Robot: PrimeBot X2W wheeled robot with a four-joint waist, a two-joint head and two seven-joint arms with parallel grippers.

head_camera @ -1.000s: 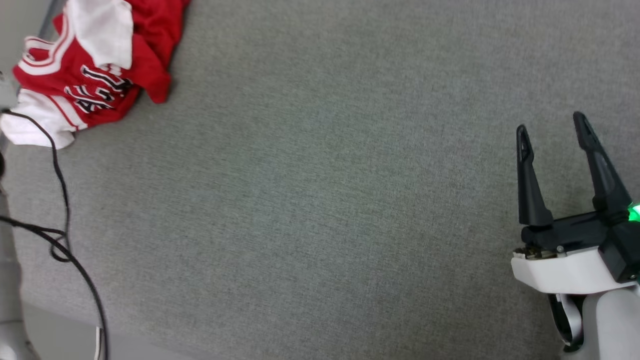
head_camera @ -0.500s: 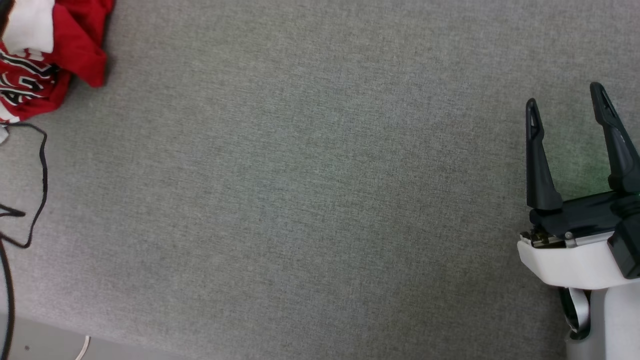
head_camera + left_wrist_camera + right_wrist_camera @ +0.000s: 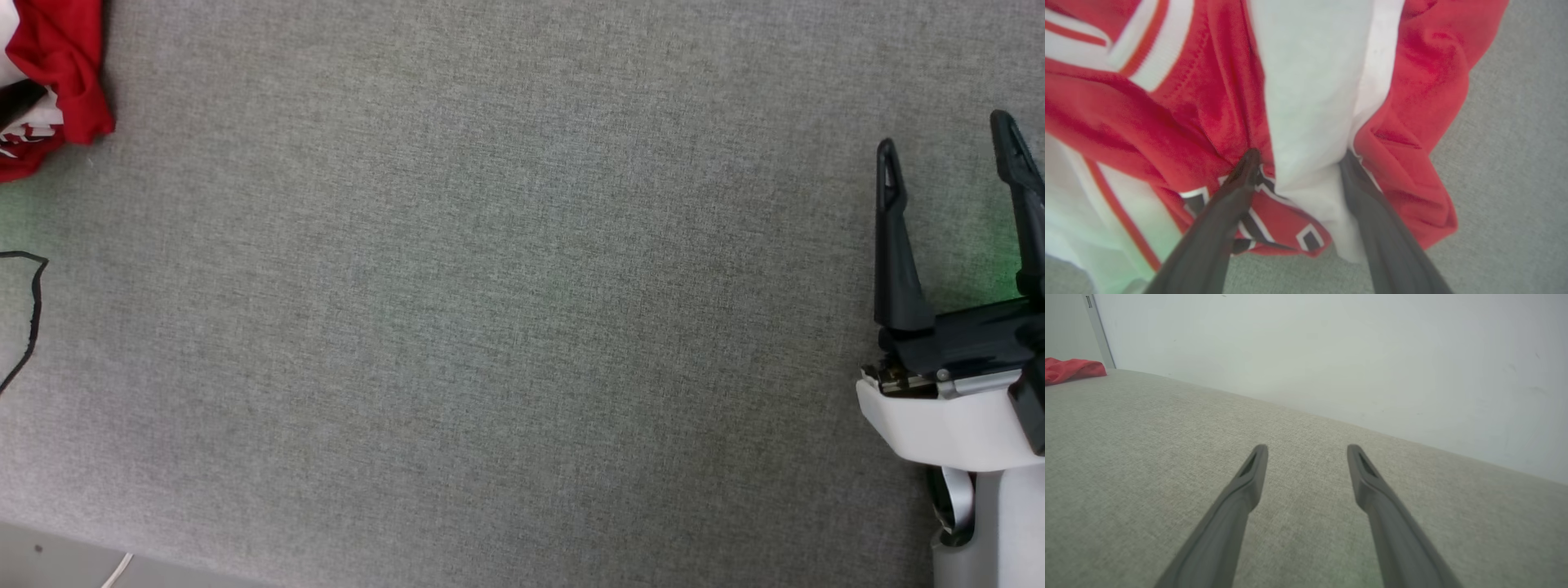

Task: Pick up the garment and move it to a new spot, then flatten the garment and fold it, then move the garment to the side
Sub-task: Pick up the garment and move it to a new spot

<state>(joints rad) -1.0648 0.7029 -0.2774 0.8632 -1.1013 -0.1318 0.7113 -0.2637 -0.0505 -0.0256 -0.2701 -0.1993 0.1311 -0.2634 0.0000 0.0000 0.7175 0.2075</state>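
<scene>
1. My left gripper [image 3: 1298, 161] is spread, straddling a white fold of the crumpled garment [image 3: 1208, 102] on the grey fabric surface [image 3: 490, 286].
2. My right gripper [image 3: 947, 135] hangs spread, well apart from the garment.
3. Closing here may pinch just one thin layer; I judge it could slip free on the lift.

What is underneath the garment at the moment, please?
The grey fabric surface runs under the crumpled garment. The left gripper pokes into its folds. Anything else beneath the heap is covered.
</scene>
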